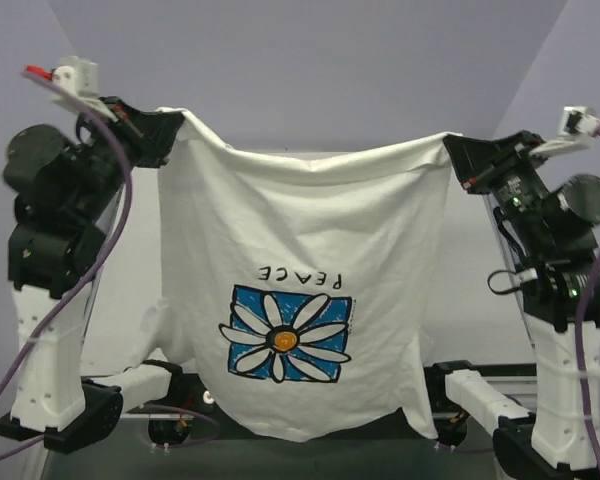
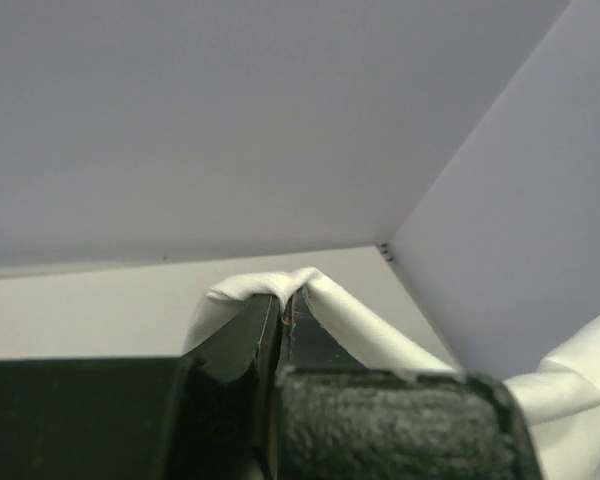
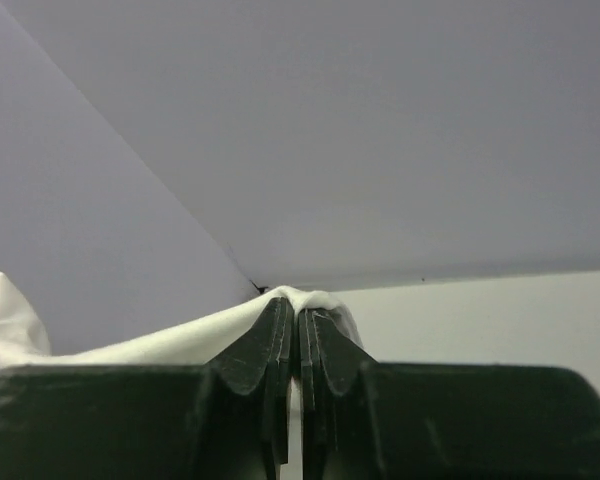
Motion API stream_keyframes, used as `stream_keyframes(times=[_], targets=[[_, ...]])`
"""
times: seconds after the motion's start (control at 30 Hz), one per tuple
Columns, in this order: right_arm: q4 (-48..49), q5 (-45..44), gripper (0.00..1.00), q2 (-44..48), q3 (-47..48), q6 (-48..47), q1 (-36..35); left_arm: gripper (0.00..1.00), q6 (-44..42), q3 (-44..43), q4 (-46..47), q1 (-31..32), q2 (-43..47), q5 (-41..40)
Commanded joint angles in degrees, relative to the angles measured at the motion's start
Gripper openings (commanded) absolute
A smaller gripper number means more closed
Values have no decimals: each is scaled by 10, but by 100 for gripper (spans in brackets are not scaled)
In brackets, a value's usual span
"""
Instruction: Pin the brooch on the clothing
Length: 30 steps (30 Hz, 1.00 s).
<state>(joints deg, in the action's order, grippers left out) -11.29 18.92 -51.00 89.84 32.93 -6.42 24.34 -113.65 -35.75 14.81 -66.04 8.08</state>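
I held the T-shirt (image 1: 300,230) up — left gripper (image 1: 172,130) and right gripper (image 1: 454,152) each clamped tight on its upper edge — cloth hanging between and below my jaws.

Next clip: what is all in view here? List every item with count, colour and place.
T-shirt: one, white, hanging spread between both grippers.
print: one, blue with a white daisy and "PEACE", upside down, low on the shirt.
brooch: none that can be told apart from the print.
table: one, pale grey, behind the shirt.
cables: two, purple, one along each arm.
left gripper: one, black, shut on the shirt's upper left corner.
right gripper: one, black, shut on the upper right corner.
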Motion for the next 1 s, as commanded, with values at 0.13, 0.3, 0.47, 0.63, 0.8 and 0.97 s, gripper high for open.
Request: stream_keyframes(times=[0.13, 0.3, 0.47, 0.63, 0.8, 0.97], targets=[[33, -13, 0, -188, 66, -15, 2, 0, 1, 34, 45, -24, -109, -46], [25, -35, 0, -226, 167, -34, 4, 0, 4, -80, 21, -38, -179, -30], [15, -48, 0, -227, 229, -52, 6, 0, 4, -166, 15, -42, -194, -42], [6, -33, 0, -196, 218, -45, 7, 0, -7, -156, 26, -42, -152, -61], [8, -8, 0, -127, 142, -28, 6, 0, -14, -44, 56, -43, -69, -60], [5, 1, 0, -63, 93, -24, 6, 0, -11, 3, 56, -42, -8, -49]])
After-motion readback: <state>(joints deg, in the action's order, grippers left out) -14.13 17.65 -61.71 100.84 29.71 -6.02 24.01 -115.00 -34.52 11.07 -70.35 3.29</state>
